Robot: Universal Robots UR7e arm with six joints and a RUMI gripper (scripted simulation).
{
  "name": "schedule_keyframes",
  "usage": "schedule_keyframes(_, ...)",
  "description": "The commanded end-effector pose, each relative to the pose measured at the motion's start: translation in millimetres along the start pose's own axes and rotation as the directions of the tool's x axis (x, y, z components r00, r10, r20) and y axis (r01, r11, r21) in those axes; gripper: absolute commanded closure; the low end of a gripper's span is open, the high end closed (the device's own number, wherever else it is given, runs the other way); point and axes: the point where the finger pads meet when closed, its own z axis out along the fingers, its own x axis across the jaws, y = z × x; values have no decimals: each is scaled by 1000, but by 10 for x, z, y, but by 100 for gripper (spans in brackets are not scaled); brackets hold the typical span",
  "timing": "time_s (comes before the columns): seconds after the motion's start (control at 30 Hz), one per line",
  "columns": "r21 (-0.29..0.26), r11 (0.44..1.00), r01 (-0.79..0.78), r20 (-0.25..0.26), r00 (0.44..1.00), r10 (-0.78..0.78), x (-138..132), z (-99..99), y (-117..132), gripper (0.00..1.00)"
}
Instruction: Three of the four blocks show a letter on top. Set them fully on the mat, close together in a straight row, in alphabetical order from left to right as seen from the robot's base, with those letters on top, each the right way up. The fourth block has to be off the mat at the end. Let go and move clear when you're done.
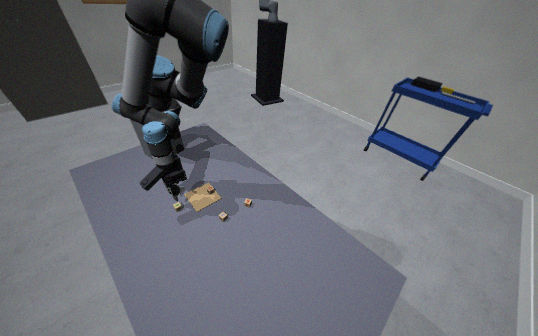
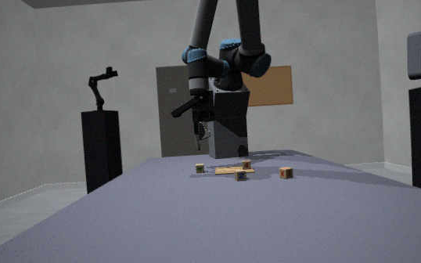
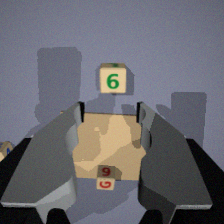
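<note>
My gripper (image 1: 175, 198) (image 2: 199, 149) (image 3: 110, 103) is open and empty, raised above a block (image 1: 177, 206) (image 2: 199, 168) (image 3: 113, 80) with a green 6 on top, standing off the mat. The wooden-coloured mat (image 1: 199, 204) (image 2: 224, 171) (image 3: 107, 140) carries one block (image 1: 210, 190) (image 2: 246, 164) (image 3: 105, 184) near its edge farthest from the 6 block; its top shows a red G, a side a red 9. Another block (image 1: 223, 216) (image 2: 240, 175) (image 3: 6, 150) with blue marks lies off the mat. A fourth block (image 1: 248, 202) (image 2: 286, 173), with red marks, is also off it; its top is too small to read.
The blocks and mat lie on a large grey-purple surface (image 1: 251, 260) (image 2: 212, 219). The arm's shadow falls across part of it. A blue trolley (image 1: 406, 142) and dark pedestals (image 1: 270, 60) (image 2: 100, 149) stand beyond its edges.
</note>
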Motion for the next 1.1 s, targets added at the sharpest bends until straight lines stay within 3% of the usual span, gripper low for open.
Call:
schedule_keyframes(0.0, -6, 1000, -1, -5, 1000, 1, 14, -75, 9, 72)
schedule_keyframes(0.17, -4, 1000, 0, -4, 1000, 0, 6, -79, 1, 72)
schedule_keyframes(0.2, -4, 1000, 1, -3, 1000, -1, 0, -79, -3, 0)
schedule_keyframes(1.07, -4, 1000, 4, -3, 1000, -5, -2, -76, 2, 0)
